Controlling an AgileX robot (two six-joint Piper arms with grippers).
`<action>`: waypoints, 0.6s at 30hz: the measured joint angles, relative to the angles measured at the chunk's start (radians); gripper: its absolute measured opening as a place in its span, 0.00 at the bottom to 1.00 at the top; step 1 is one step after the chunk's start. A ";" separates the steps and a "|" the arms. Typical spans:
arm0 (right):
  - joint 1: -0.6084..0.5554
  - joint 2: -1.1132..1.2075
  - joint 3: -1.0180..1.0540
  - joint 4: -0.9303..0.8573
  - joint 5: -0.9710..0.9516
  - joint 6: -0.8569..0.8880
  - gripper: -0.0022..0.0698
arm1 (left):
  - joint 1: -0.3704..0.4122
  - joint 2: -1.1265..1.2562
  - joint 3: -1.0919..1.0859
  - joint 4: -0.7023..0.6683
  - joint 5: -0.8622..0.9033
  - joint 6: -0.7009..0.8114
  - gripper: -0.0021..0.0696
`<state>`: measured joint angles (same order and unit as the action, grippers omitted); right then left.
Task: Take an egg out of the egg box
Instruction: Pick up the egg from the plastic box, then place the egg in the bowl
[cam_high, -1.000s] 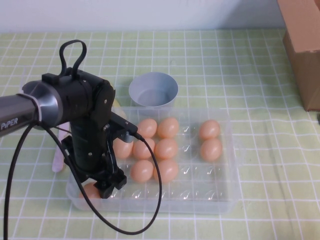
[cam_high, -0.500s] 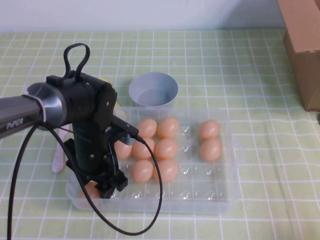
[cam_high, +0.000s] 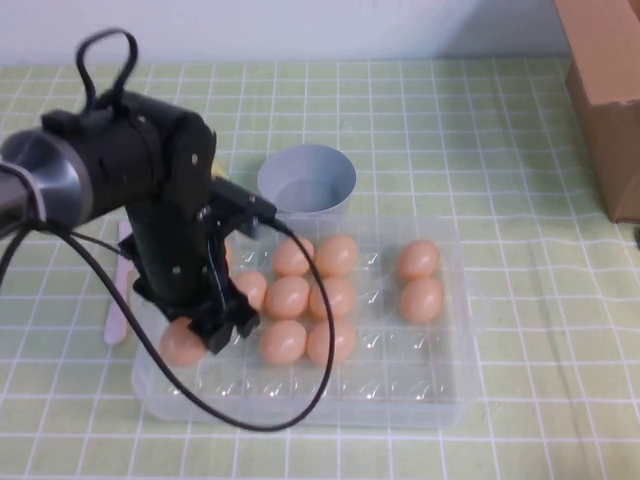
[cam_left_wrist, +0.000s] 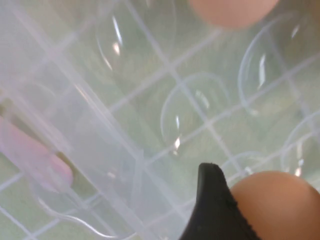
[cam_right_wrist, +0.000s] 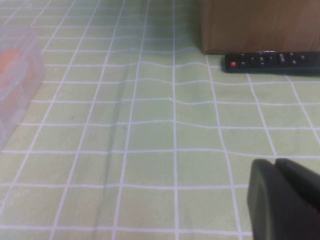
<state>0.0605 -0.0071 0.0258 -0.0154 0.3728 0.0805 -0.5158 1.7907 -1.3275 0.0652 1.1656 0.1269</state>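
The clear plastic egg box (cam_high: 452, 392) lies in the middle of the table with several peach-orange eggs (cam_high: 337, 255) in its cups. My left gripper (cam_high: 204, 334) is over the box's front left corner, shut on one egg (cam_high: 180, 343) that it holds above the cups. In the left wrist view the held egg (cam_left_wrist: 280, 202) rests against a black finger (cam_left_wrist: 212, 202), with empty cups of the egg box (cam_left_wrist: 190, 120) below. My right gripper (cam_right_wrist: 282, 200) is shut and empty, low over the tablecloth to the right of the box, outside the high view.
A round grey-blue bowl (cam_high: 307, 179) stands just behind the box. A pink flat tool (cam_high: 118, 290) lies left of it. A cardboard box (cam_high: 605, 90) sits at the back right, and a black remote (cam_right_wrist: 272, 61) lies in front of it.
My left gripper has risen out of the front left cup with the egg in it and shifted a little to the left and back. The right arm has not moved.
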 joint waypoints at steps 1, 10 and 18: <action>0.000 0.000 0.000 0.000 0.000 0.000 0.01 | 0.000 -0.011 -0.018 -0.008 0.000 0.000 0.54; 0.000 -0.002 0.000 0.000 0.000 0.000 0.01 | 0.000 -0.021 -0.185 -0.050 -0.234 0.000 0.54; 0.000 -0.002 0.000 0.000 0.000 0.000 0.01 | 0.036 0.101 -0.324 -0.125 -0.512 0.000 0.54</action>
<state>0.0605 -0.0087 0.0258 -0.0154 0.3728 0.0805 -0.4796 1.8921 -1.6519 -0.0596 0.6535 0.1269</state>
